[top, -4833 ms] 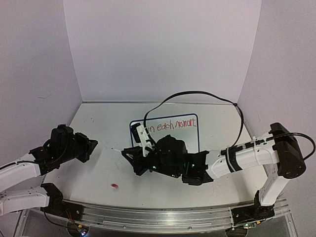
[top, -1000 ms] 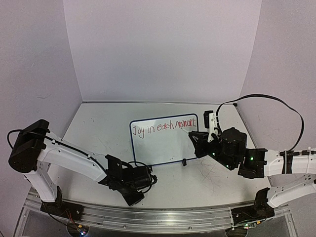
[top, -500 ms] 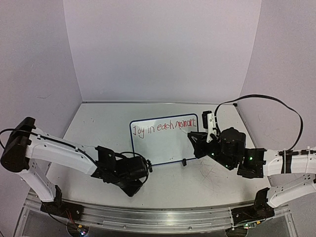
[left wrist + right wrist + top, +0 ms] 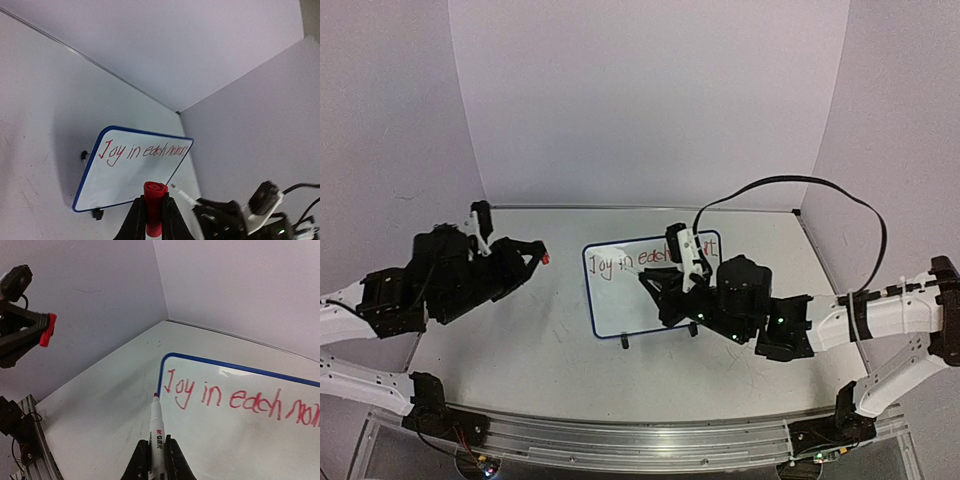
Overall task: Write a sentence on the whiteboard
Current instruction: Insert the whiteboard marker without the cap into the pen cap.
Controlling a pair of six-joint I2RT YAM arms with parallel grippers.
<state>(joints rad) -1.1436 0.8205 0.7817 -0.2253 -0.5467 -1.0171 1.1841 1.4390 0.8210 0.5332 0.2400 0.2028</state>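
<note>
The left gripper (image 4: pixel 155 202) is clamped on a red cap (image 4: pixel 155 192), which stands upright between its fingers. The right gripper (image 4: pixel 156 449) is closed around the barrel of a white marker (image 4: pixel 157 425) with its red tip pointing forward.

Half a second ago the left gripper was low over the table (image 4: pixel 520 330) at about 7 o'clock from the whiteboard (image 4: pixel 620 300). Now it is raised well out at the board's 9 o'clock, the cap facing the board. The right gripper was at the board's 3 o'clock edge. It has since moved across and is over the middle of the board, with its arm reaching in from 4 o'clock.

The whiteboard stands on the table's centre. The sentence (image 4: pixel 225 397) runs along its upper part, and in the top view its last word is partly hidden behind the right gripper. In the right wrist view the marker tip lies by the left rim, at 8 o'clock from the "J". I cannot tell whether it touches.
</note>
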